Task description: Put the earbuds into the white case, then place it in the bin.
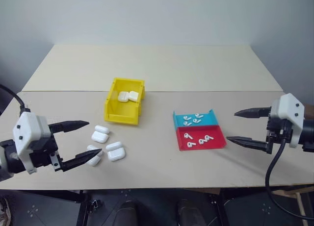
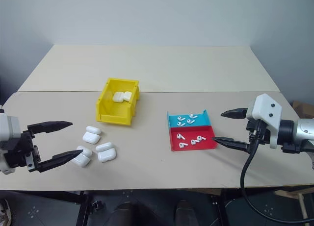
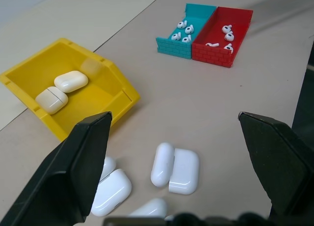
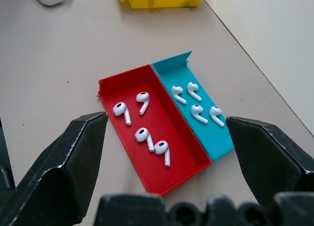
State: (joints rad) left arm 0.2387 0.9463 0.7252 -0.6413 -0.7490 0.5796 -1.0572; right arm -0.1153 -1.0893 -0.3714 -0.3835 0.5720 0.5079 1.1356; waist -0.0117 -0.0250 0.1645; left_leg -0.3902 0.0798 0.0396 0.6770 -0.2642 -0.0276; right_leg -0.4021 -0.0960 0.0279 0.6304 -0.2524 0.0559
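Several white cases lie open in a loose cluster on the table's left, seen close in the left wrist view. My left gripper is open, its fingers on either side of the cluster's near-left part and holding nothing. Several earbuds lie in a red tray, and several more in a blue tray. My right gripper is open just right of the trays and is empty. The yellow bin stands behind the cluster with two cases inside.
The table's front edge runs close below both grippers. A seam crosses the tabletop behind the bin. Bare tabletop lies between the cases and the trays, and across the back half.
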